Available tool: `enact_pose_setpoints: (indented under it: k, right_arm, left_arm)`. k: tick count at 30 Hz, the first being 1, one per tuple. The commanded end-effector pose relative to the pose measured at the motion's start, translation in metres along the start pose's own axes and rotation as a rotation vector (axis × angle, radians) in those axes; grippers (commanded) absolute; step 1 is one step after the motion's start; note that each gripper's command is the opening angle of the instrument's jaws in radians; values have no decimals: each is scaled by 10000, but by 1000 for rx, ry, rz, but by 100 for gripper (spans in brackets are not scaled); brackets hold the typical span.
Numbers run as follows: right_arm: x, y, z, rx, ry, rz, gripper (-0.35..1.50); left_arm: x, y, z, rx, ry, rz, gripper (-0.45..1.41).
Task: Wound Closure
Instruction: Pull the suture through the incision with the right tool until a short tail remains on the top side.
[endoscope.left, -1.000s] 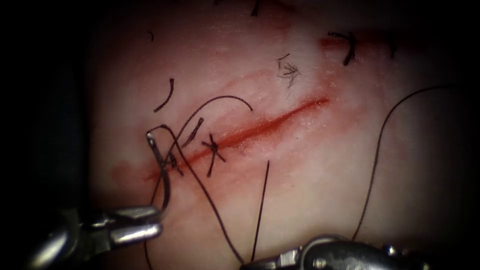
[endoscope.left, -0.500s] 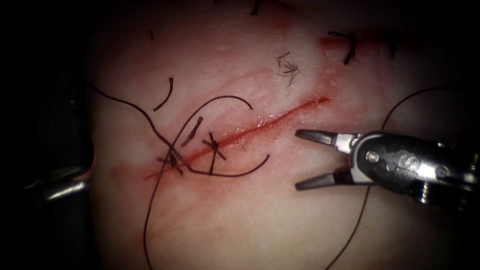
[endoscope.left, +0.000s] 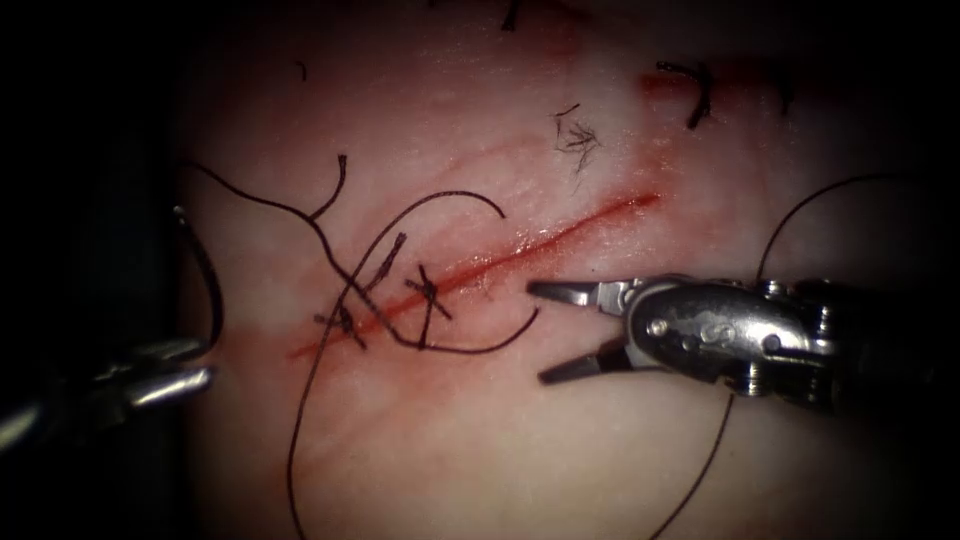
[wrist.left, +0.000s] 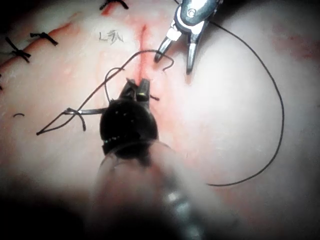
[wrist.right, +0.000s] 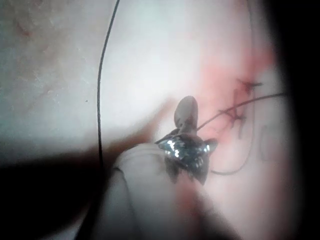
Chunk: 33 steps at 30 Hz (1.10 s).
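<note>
— Tissue (endoscope.left: 600, 430) first: how does it lie on your screen?

— In the endoscope view I see the cut (endoscope.left: 560, 232) running slantwise across it, red fluid (endoscope.left: 470, 272) along the line and two stitches (endoscope.left: 425, 297) across its lower left stretch.

— And the needle?

— The needle (endoscope.left: 215, 290) is out of the tissue, well left of the cut, at the dim edge. My left tool (endoscope.left: 205, 365) has its jaws closed on the needle near one end, and the curve stands up from them. The thread (endoscope.left: 270, 208) trails from there to the stitches.

— What does the left wrist view add?

— It looks along the shaft at that tool's jaws, drawn together. Beyond them is the right tool, spread wide beside the cut. I cannot make out the needle's curve in that view.

— The right tool, then?

— My right tool (endoscope.left: 535, 333) comes in on the right of the cut, jaws wide apart and holding nothing. A free tail of thread (endoscope.left: 480, 347) curls from the stitches, and its end lies between the two jaw tips. I cannot tell whether it touches either.

— And the right wrist view?

— There I see a long strand (wrist.right: 102, 75) running past the shaft over bare tissue, and the stitches beyond the jaws. In the endoscope view the tool's body hides part of this strand.
</note>
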Motion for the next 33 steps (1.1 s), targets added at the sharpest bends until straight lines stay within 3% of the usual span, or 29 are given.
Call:
enact_pose_setpoints:
  k: [1,4,7,9,17,26,33]
  right_arm:
    - [1,3,12,4,-16,-3,46]
    - [1,5,10,-5,-53,-5,37]
    - [-1,6,14,-2,-66,-5,4]
    - [-3,7,17,15,-93,-6,-35]
    - [-3,12,2,34,-157,-3,-35]
    - [22,-20,-24,69,-207,-15,-35]
    - [24,-3,-19,24,-191,7,-35]
  left_arm:
    - [0,-2,7,0,1,2,-35]
    - [0,-1,7,0,1,2,-35]
    - [1,0,8,1,1,7,-35]
    - [1,1,9,-3,1,7,-35]
    - [1,1,10,-5,-2,19,-35]
    - [1,11,24,-19,-6,43,-35]
    - [1,10,22,-22,-6,44,-35]
